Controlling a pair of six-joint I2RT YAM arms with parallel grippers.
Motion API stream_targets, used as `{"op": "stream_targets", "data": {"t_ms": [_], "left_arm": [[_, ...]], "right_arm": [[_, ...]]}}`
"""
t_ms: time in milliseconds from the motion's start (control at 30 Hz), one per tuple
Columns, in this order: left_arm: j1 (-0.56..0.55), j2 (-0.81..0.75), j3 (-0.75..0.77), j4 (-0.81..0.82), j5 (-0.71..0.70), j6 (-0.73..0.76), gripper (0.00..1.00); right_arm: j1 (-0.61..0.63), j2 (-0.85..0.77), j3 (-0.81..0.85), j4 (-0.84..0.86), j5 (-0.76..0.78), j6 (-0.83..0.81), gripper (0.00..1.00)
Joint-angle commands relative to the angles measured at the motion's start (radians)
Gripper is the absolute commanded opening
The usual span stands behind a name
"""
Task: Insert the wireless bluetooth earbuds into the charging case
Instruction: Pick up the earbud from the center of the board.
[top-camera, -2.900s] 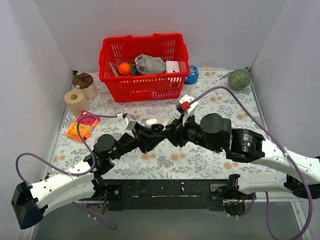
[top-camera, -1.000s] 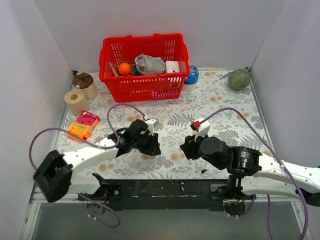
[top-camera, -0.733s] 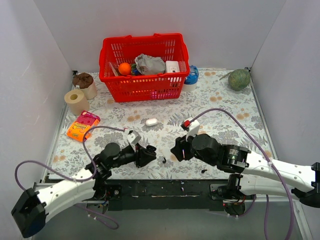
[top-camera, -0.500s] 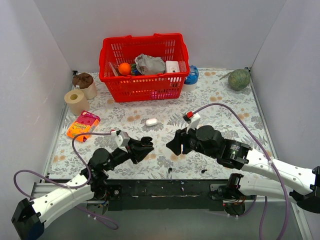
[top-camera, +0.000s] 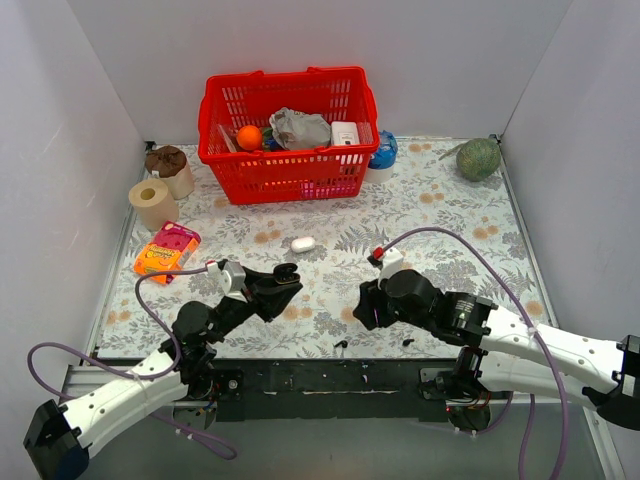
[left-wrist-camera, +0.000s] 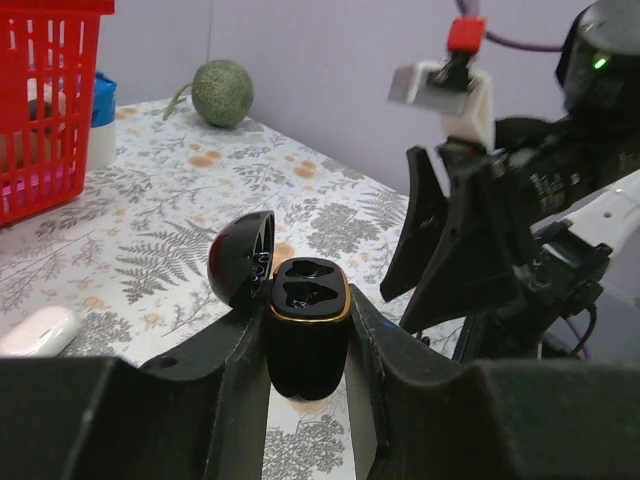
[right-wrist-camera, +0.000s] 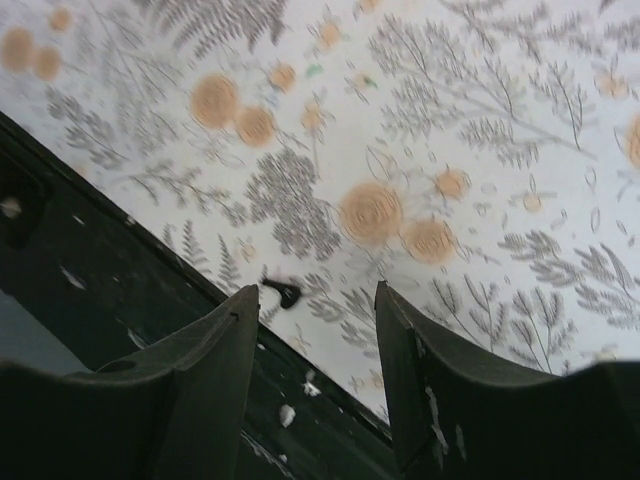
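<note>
Charging case (left-wrist-camera: 303, 318) open in left pincer (left-wrist-camera: 306, 348), earbud (right-wrist-camera: 286, 292) under right pincer (right-wrist-camera: 315, 296)

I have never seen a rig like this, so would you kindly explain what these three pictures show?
These are two robot arms bolted at the near edge of a flowered table, each ending in a two-finger gripper. The wide picture comes from a fixed camera above and behind them; the other two come from cameras on the wrists, looking past each arm's own fingers. The left gripper is closed on the charging case, small and black, its lid open and both sockets looking empty. The right gripper is open, holds nothing and hovers over one tiny black earbud near the table's front edge; a second earbud lies close by. Farther back are a red basket, a white pill-shaped case, a paper roll and an orange packet.
</note>
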Motion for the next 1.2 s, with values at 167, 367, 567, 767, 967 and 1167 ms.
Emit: {"op": "stream_targets", "data": {"t_ms": [167,367,567,767,967,1167], "left_arm": [[-0.004,0.035,-0.005,0.142,0.075,-0.072,0.00],[-0.004,0.029,0.008,0.120,0.086,-0.077,0.00],[-0.004,-0.063,0.003,0.048,0.063,-0.075,0.00],[-0.004,-0.106,0.026,-0.015,0.039,-0.092,0.00],[-0.004,-0.114,0.060,-0.079,0.031,-0.104,0.00],[-0.004,-0.106,0.054,-0.091,0.035,-0.110,0.00]], "right_arm": [[-0.002,-0.017,0.002,-0.356,0.154,0.142,0.58],[0.028,0.040,-0.014,-0.320,0.025,0.071,0.48],[0.094,0.074,-0.034,-0.122,-0.079,0.036,0.61],[0.136,0.233,-0.036,-0.042,-0.109,0.015,0.43],[0.139,0.281,-0.094,0.063,-0.132,0.050,0.08],[0.139,0.319,-0.117,0.159,-0.162,0.049,0.01]]}}
